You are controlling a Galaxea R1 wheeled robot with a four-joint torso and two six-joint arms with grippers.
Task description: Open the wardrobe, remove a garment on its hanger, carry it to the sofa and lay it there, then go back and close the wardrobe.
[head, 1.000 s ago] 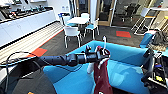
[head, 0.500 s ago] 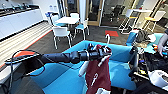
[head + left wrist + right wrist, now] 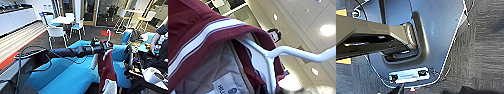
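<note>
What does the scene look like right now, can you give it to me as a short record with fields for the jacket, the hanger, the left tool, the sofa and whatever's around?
garment: maroon jacket with white sleeves, hanging upright over the sofa
hanger: white hanger, hook sticking up above the collar
left tool: left tool at the jacket's collar, carrying it by the hanger; arm stretched out
sofa: bright blue sofa, directly below the arm and jacket
surroundings: white chairs around a white table beyond the sofa
person: a hand at the right edge

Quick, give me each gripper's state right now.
Left gripper: shut on the hanger, maroon jacket hanging above the blue sofa.
Right gripper: open and empty.
</note>
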